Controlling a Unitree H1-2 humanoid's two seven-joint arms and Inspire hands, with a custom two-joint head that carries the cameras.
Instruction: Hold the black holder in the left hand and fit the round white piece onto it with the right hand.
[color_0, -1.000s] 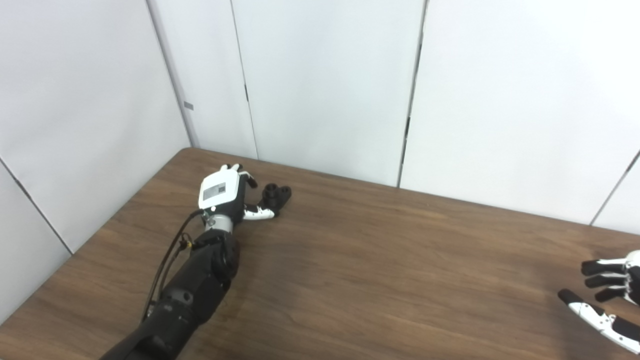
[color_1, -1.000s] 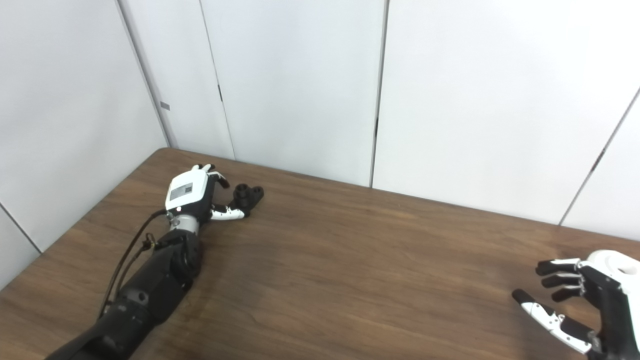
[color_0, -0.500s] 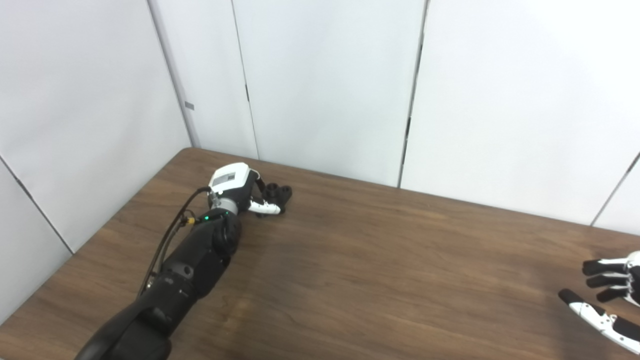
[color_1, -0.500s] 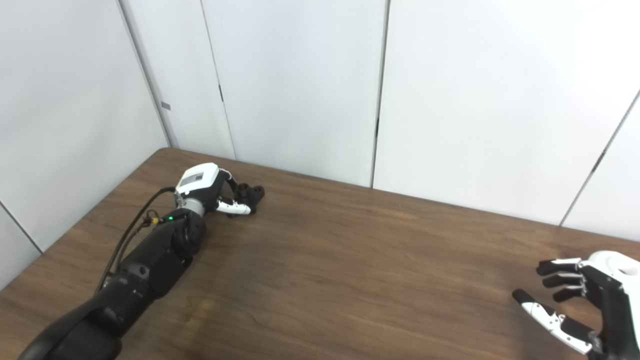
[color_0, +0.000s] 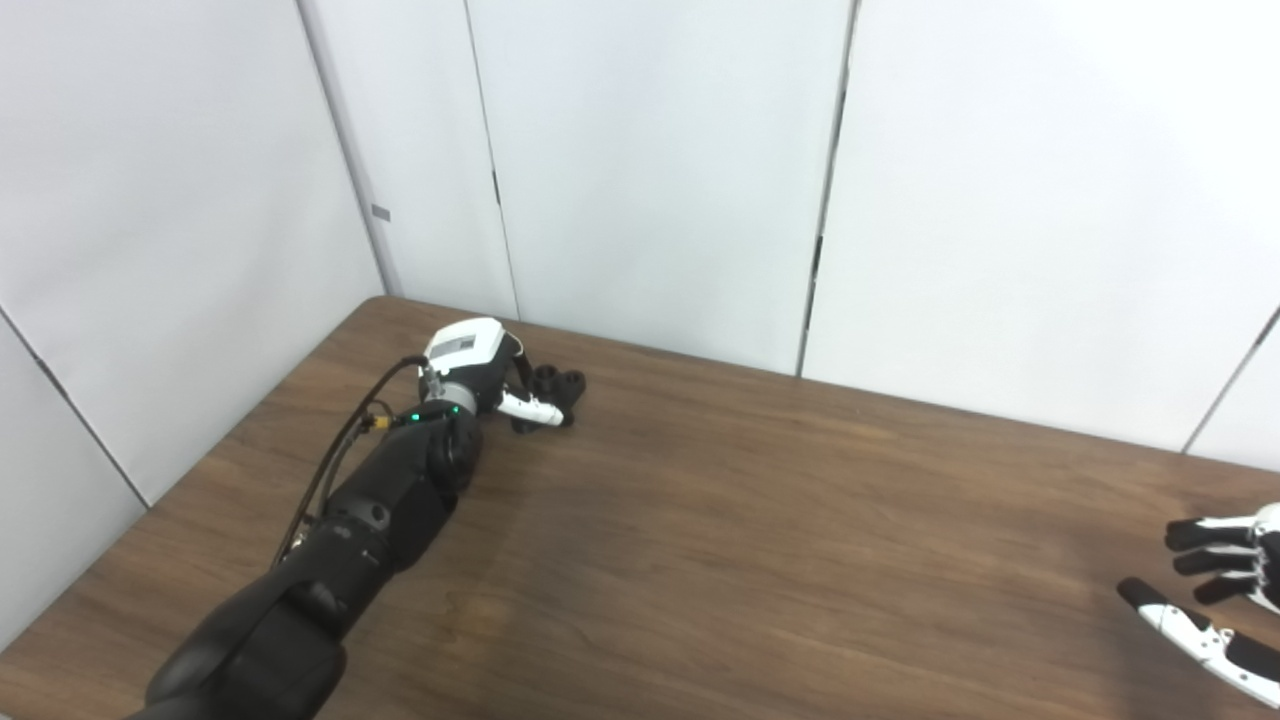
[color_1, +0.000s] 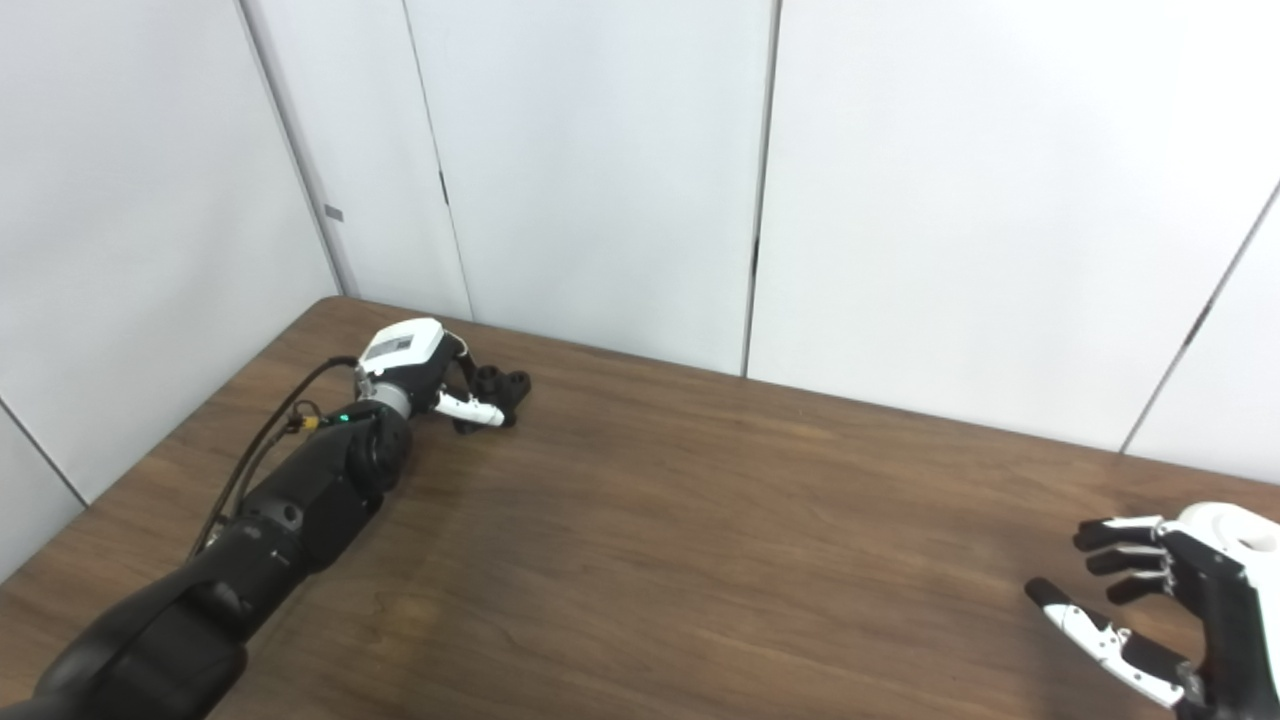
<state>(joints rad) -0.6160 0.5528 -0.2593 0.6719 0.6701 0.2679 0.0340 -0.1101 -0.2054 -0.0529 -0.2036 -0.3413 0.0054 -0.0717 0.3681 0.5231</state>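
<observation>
Two hands: in view.
Left hand (color_0: 480, 365): far left, fingers around black holder (color_0: 553, 391); grip unclear.
Right hand (color_1: 1160, 590): near right, fingers apart, empty.

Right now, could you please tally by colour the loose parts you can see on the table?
Black: 1, the black holder at the left hand.
White: 0 in view.
Total: 1.

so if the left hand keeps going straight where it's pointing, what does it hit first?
The black holder: it lies on the table right at the left hand's fingertips, possibly already touching. Contact can't be confirmed at this distance.
</observation>
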